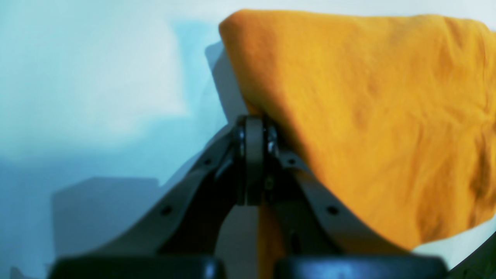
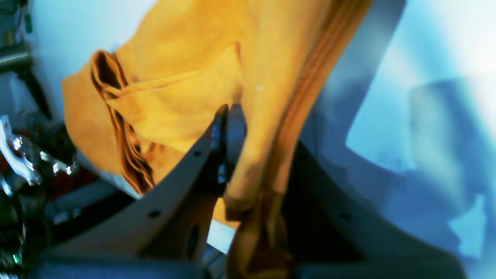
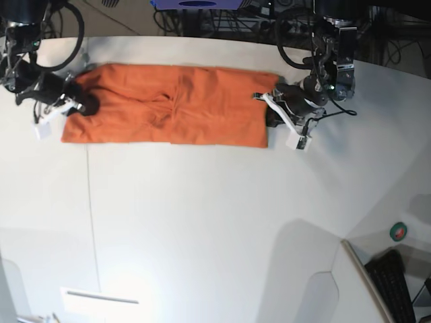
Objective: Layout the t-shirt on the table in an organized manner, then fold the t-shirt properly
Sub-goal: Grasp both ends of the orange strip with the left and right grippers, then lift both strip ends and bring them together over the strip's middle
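The t-shirt (image 3: 168, 104) lies toward the far side of the table (image 3: 215, 215), folded into a long flat orange band that runs left to right, its near edge fairly straight, with a small pucker of wrinkles around the middle; a thin dark seam line (image 3: 92, 222) crosses the white tabletop from the band's left end toward the near edge.

In the base view the right gripper (image 3: 79, 102) sits at the band's left end, low on the table, its dark body over the cloth's corner; the right wrist view shows its jaws drawn together on a bunched fold of the orange fabric (image 2: 186, 97), layered hems showing to the left of the fingers (image 2: 228, 128); the fabric runs down between the jaws toward the camera, so it grips the t-shirt.

The left gripper (image 3: 271, 111) sits at the band's right end, just beside the cloth's edge; in the left wrist view its fingertips (image 1: 254, 155) are pressed flat together, and the orange cloth (image 1: 368, 128) drapes over the right finger, with a strip of orange visible below between the jaws; it is closed on the shirt's edge.

Both arms stand at the far side of the table, one at each end of the garment; a small green and red round object (image 3: 399, 232) lies at the near right, well apart from the shirt.
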